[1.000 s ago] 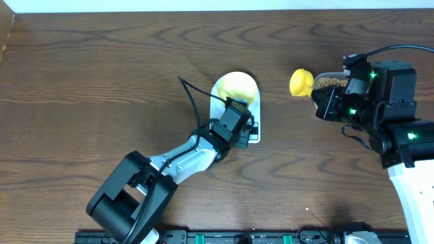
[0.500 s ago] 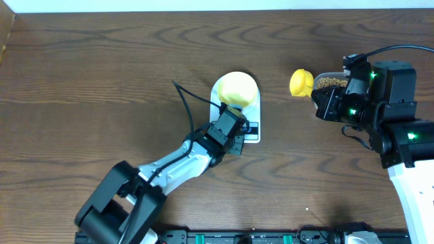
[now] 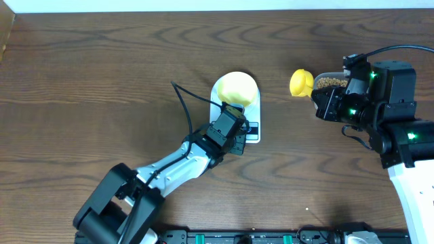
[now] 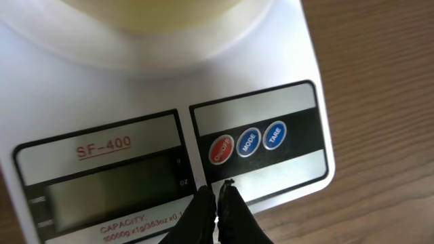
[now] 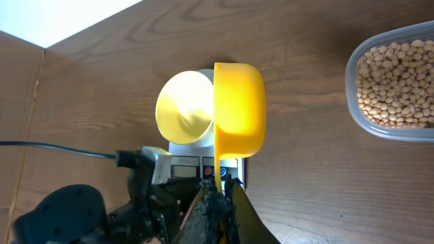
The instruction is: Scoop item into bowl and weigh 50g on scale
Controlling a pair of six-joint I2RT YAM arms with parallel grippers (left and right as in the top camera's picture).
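The white scale [image 3: 254, 115] lies mid-table with the pale yellow-green bowl [image 3: 237, 87] on its platform. In the right wrist view the bowl [image 5: 183, 108] shows no beans. My left gripper [image 3: 243, 130] is shut and empty. In the left wrist view its tips [image 4: 217, 194] hover over the scale's [image 4: 291, 74] front edge, just below the red button [image 4: 221, 149]. The display [image 4: 108, 193] shows no digits. My right gripper [image 3: 323, 102] is shut on the handle of a yellow scoop [image 3: 301, 83], held right of the scale. The beans [image 5: 397, 74] fill a clear tub [image 3: 332, 82].
The left arm [image 3: 183, 159] stretches from the front edge up to the scale and shows at the lower left of the right wrist view [image 5: 102, 210]. The right arm's body [image 3: 393, 115] stands at the right edge, beside the tub. Bare wood lies around.
My left gripper has shifted a little over the scale's button end and is still moving. The right arm and scoop have not moved.
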